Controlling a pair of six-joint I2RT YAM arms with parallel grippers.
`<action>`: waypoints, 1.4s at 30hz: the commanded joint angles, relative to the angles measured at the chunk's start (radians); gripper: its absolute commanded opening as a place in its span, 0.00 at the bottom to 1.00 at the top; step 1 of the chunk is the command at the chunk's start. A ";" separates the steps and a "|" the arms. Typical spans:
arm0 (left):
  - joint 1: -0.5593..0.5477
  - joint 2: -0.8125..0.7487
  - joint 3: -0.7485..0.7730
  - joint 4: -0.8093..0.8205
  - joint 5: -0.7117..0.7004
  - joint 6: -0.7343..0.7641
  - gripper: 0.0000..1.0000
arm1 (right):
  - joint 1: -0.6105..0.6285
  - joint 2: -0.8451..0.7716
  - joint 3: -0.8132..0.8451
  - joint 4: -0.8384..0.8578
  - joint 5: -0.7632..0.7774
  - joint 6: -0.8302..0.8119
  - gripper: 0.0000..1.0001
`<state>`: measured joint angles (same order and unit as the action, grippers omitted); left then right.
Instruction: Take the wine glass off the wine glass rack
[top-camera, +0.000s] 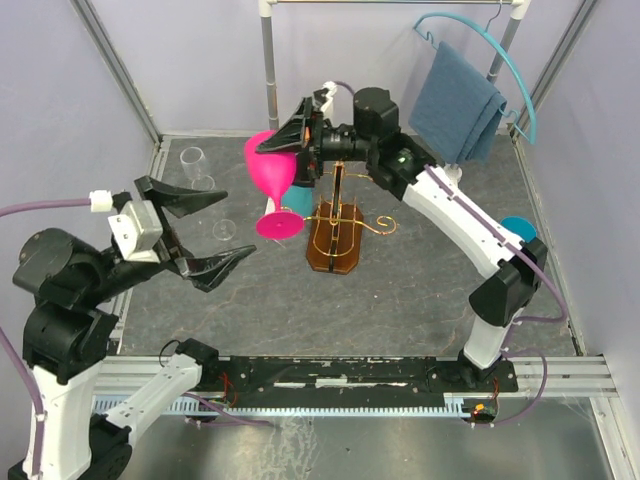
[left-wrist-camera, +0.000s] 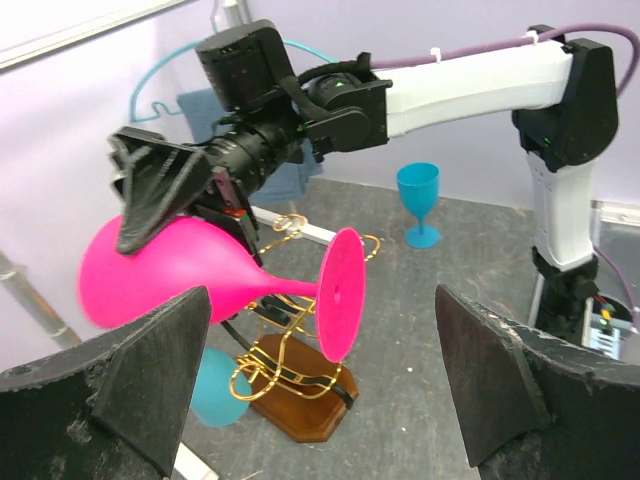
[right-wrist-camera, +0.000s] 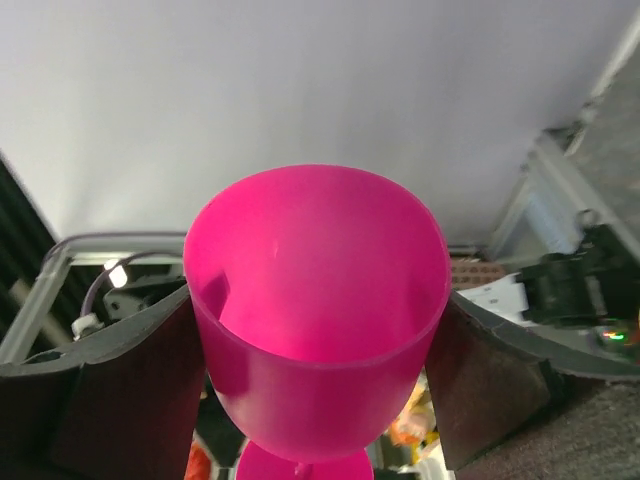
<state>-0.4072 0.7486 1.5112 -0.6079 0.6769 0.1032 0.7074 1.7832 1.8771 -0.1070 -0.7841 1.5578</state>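
My right gripper (top-camera: 290, 135) is shut on the bowl of a pink wine glass (top-camera: 272, 180), held tilted in the air just left of the gold wire rack (top-camera: 338, 222) on its brown wooden base (top-camera: 334, 252). In the left wrist view the pink glass (left-wrist-camera: 200, 265) lies sideways, its foot to the right, in front of the rack (left-wrist-camera: 290, 350). In the right wrist view the pink glass (right-wrist-camera: 318, 310) fills the gap between my fingers (right-wrist-camera: 130, 390). My left gripper (top-camera: 205, 232) is open and empty, left of the rack.
A teal glass (top-camera: 297, 200) hangs upside down on the left side of the rack and another teal glass (top-camera: 517, 230) stands at the right. Two clear glasses (top-camera: 195, 165) stand at the back left. A blue towel (top-camera: 457, 100) hangs on a teal hanger at the back right.
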 joint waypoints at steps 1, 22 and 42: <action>0.001 -0.033 0.002 0.040 -0.093 -0.019 0.99 | -0.101 -0.100 0.108 -0.326 0.084 -0.363 0.71; 0.002 -0.066 -0.084 0.085 -0.152 -0.080 0.99 | -0.167 -0.813 -0.475 -0.454 1.471 -1.259 0.69; 0.002 -0.078 -0.297 0.204 -0.402 -0.243 0.99 | -0.167 -0.543 -1.178 0.793 1.642 -1.605 0.72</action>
<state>-0.4072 0.6693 1.2716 -0.4530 0.4454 -0.0460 0.5411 1.1450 0.7391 0.3775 0.8337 0.0093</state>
